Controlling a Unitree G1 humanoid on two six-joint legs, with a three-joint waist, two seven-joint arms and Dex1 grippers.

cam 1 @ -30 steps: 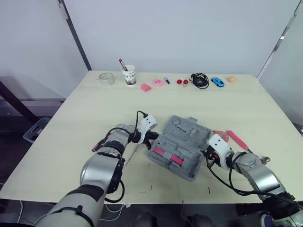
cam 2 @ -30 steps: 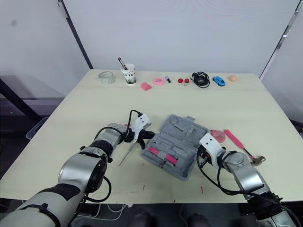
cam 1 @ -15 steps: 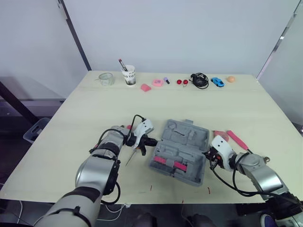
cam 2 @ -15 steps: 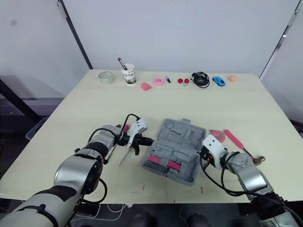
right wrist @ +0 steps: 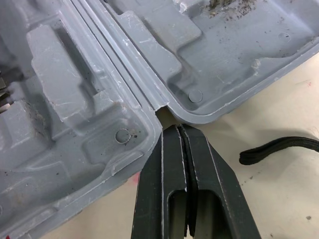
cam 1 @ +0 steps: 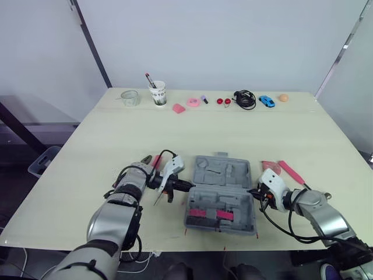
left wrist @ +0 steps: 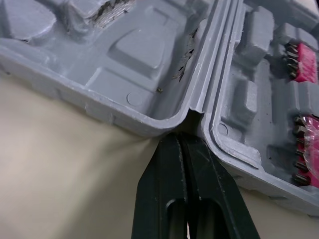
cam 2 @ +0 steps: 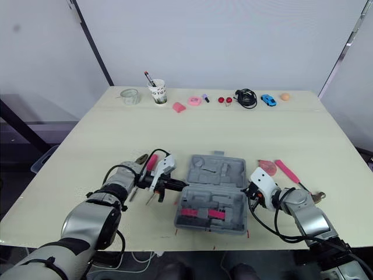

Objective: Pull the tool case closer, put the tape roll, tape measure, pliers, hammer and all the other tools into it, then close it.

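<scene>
Beside tool case (cam 1: 224, 175), L fingers (left wrist: 162, 189), R fingers (right wrist: 164, 169) closed, prob. touching.

The left gripper (cam 1: 185, 186) lay low at the lower centre-left of the frame, its black fingers (left wrist: 167, 169) pressed together and pointing right. The right gripper (cam 1: 253, 191) faced it from the lower right, its fingers likewise touching.

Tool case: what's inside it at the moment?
The open tool case holds pink bit holders with metal bits in its near half. The far half shows bare moulded recesses, and no loose tools lie inside. Whatever sits beneath the holders is covered.
</scene>
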